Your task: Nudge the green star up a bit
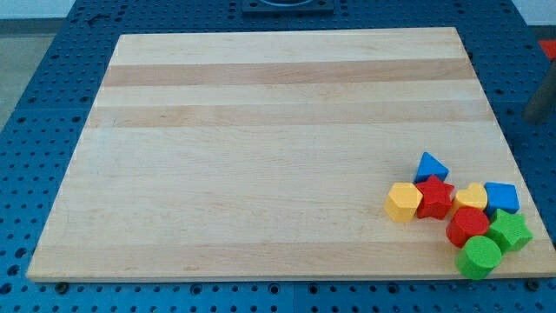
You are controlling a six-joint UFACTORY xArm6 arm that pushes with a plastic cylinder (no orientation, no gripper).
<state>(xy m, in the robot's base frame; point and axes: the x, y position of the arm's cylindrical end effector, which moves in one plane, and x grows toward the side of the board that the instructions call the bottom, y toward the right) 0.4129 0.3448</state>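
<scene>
Wooden board (261, 130), green star (510, 230) bottom right, tip in sight at the right edge.

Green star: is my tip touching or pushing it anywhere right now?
No. My tip is at the right edge of the view, away from the blocks; the green star sits untouched among the other blocks.

No text, label, brand, number or sign can be read anywhere in the camera view. The pale wooden bench (261, 130) shows only bare grain and lighter and darker bands. The small coloured blocks at its lower right corner have plain faces with no markings.
</scene>
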